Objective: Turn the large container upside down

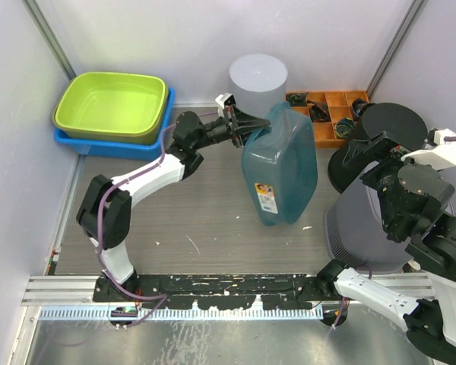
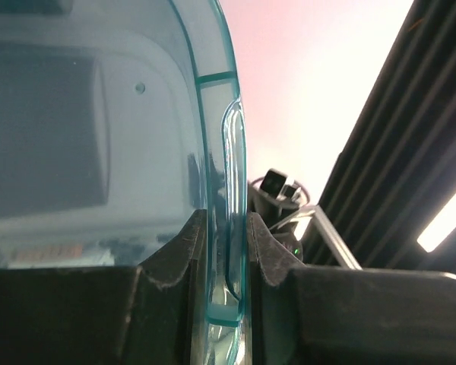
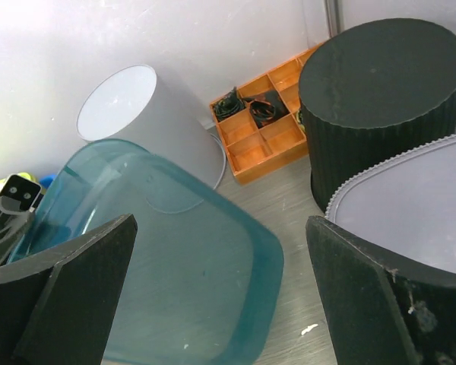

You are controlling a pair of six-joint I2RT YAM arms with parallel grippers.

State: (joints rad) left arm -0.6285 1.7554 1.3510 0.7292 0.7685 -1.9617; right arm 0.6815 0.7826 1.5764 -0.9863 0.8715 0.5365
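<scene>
My left hand [image 2: 226, 251] is clamped on the rim of the one large container [image 1: 280, 163], a clear teal tub. My two fingers [image 2: 178, 255] pinch its thin wall from either side at the upper corner facing my left. The tub stands tipped up on its side in the middle of the desk [image 1: 197, 220], lower end down on the surface, with one label showing on the wall facing me. My right hand [image 3: 220, 296] hangs to the container's right with its two fingers spread wide and nothing between them. Just behind the container stands one pale cylinder [image 1: 258, 80]. Behind it and to its right lies one orange divided tray [image 1: 336, 114]. At its right are two more drums, one black [image 1: 384, 144] and one grey ribbed [image 1: 357, 228]. Well to its left sit two nested basins, a green basin [image 1: 110, 106] inside a blue basin [image 1: 76, 141].
</scene>
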